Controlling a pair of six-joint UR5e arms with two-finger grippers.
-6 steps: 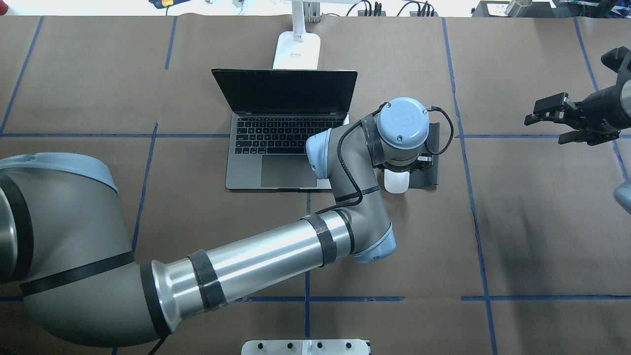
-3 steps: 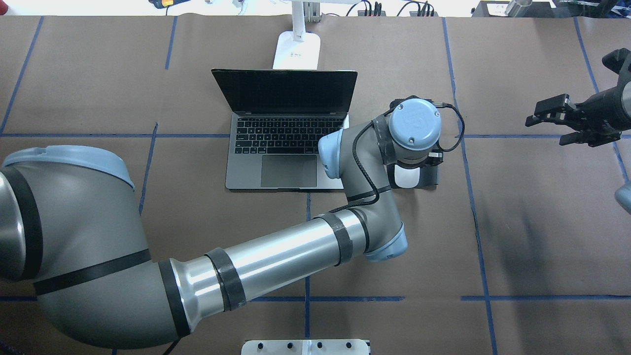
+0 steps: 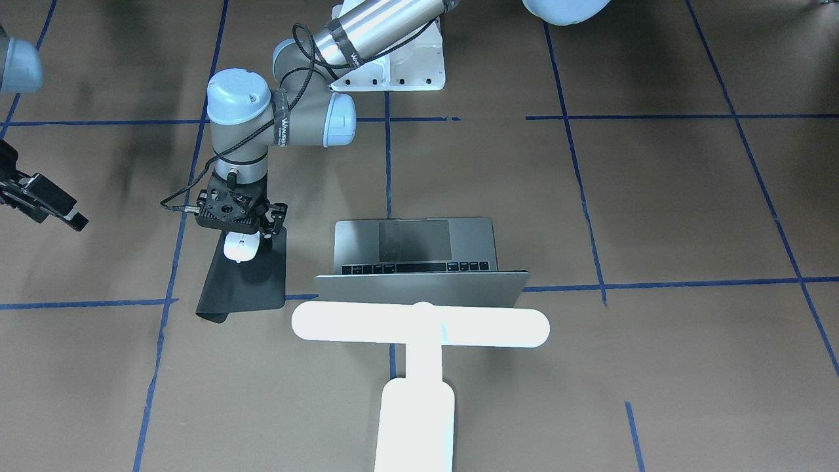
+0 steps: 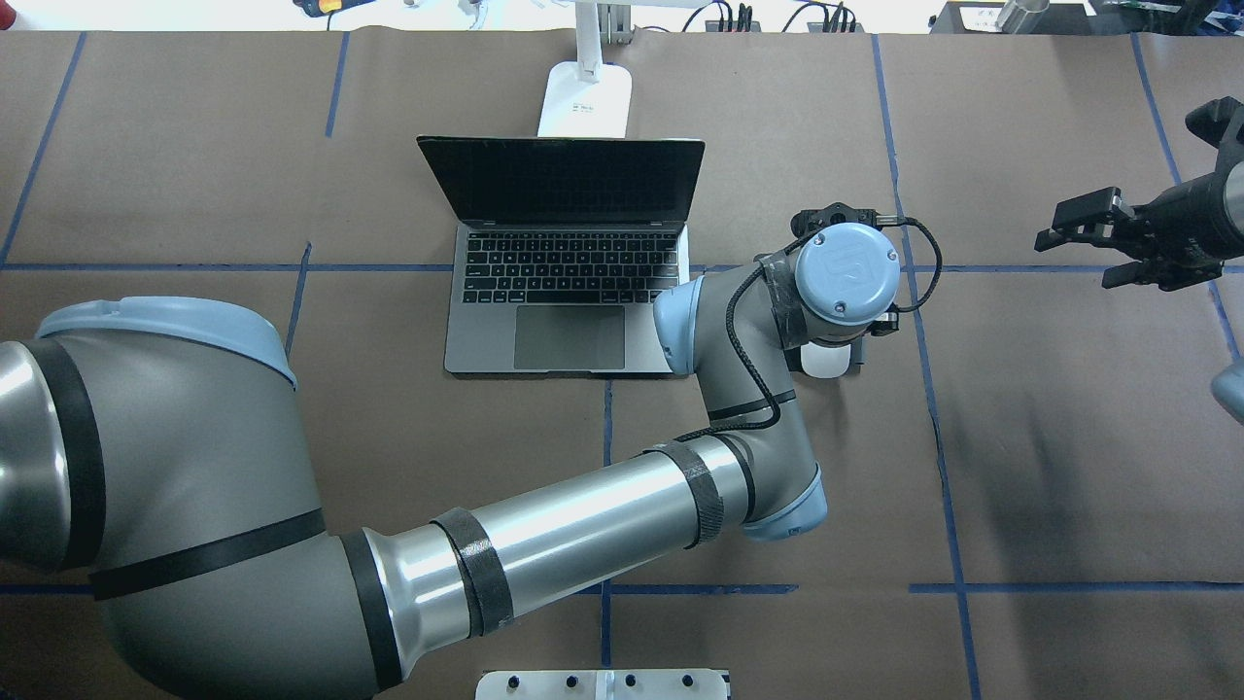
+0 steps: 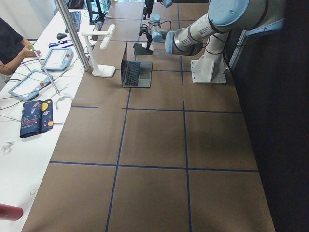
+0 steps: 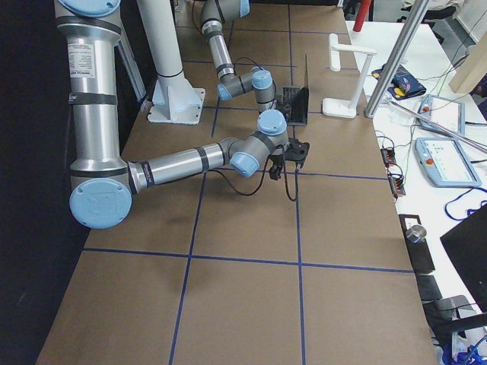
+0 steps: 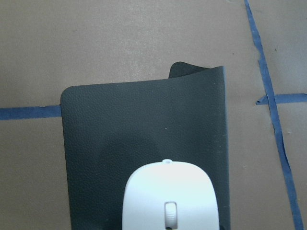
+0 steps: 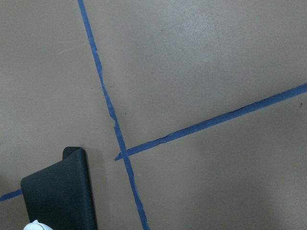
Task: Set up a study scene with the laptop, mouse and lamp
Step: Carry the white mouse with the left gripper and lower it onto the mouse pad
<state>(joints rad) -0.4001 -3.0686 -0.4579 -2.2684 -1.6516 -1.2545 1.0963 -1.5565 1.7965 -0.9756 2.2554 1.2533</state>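
Mouse mostly hidden beneath left pincer

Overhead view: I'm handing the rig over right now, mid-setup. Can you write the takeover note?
Left gripper: shut on the mouse, low over the black mouse pad beside the laptop.
Right gripper: open, empty, off at the robot's far right.
Done: laptop open, lamp standing behind it.
Left: set the mouse on the pad, release, pull the arm back.

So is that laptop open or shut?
Open. The laptop has its dark screen standing up behind the keys and trackpad, both plainly visible from overhead.
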